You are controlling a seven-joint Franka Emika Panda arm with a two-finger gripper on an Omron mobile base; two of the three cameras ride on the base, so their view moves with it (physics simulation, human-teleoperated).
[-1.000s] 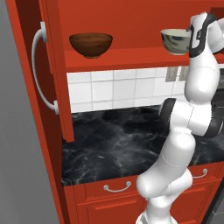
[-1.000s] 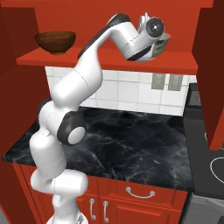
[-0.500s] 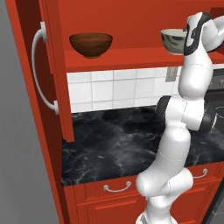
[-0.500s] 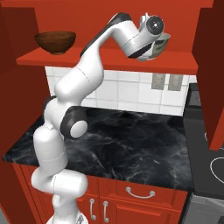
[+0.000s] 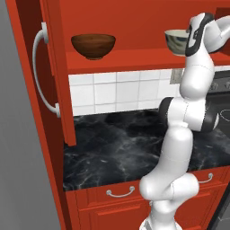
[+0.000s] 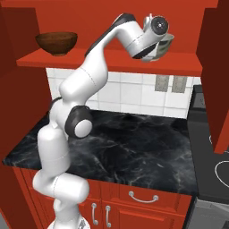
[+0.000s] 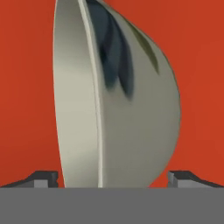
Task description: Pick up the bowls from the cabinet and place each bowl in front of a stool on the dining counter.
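Observation:
The cream bowl point(image 5: 176, 41) with dark blue-green markings stands at the right end of the red cabinet shelf point(image 5: 121, 63). My white hand point(image 5: 202, 31) is raised right beside it. In the hand view, rolled sideways, the cream bowl point(image 7: 118, 109) sits between the two fingertips point(image 7: 43, 178), with a small gap on each side. The gripper point(image 7: 113, 178) is open and straddles the bowl without clamping it. The dark reddish-brown bowl point(image 5: 93, 46) rests upright at the shelf's left end, also seen as the brown bowl point(image 6: 56, 42). The cabinet door point(image 5: 56, 67) stands open with its white handle point(image 5: 40, 72).
Below the shelf are a white tiled wall point(image 5: 117, 92) and a black marble worktop point(image 5: 117, 143) over red drawers point(image 5: 121, 197). A stove point(image 6: 214, 161) lies to the right. Another open red door point(image 6: 219, 67) hangs at the right. The arm's elbow point(image 6: 78, 123) rises over the worktop.
The arm has straightened and its elbow has risen, bringing the hand slightly closer to the cream bowl. The jaws stay open and both bowls stay in place.

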